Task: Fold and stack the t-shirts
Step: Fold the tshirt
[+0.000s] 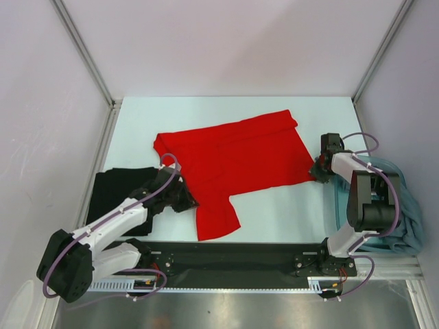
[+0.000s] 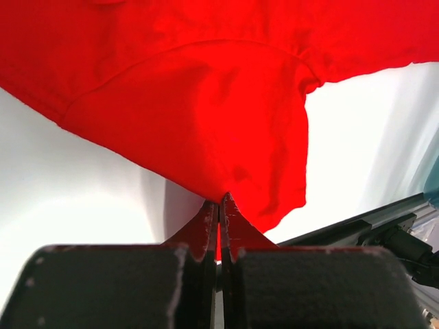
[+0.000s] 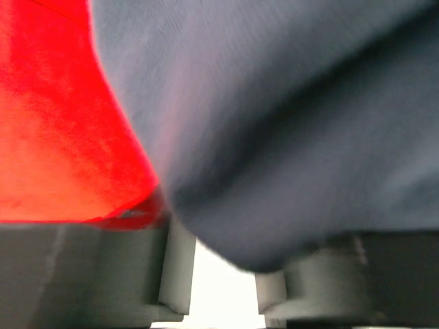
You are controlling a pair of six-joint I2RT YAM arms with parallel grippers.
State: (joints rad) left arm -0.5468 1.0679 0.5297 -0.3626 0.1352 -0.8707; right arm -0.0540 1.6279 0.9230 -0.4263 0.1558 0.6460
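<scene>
The red t-shirt lies spread on the white table, with one part hanging toward the near edge. My left gripper is at the shirt's lower left. In the left wrist view this gripper is shut on a fold of the red cloth. My right gripper is at the shirt's right edge. In the right wrist view this gripper has its fingers apart, with red cloth over the left finger and a blurred grey surface above. The black t-shirt lies at the left. Teal-grey t-shirts lie heaped at the right.
A black rail with both arm bases runs along the near edge. White walls with metal posts close the left, back and right sides. The left arm lies over the black shirt.
</scene>
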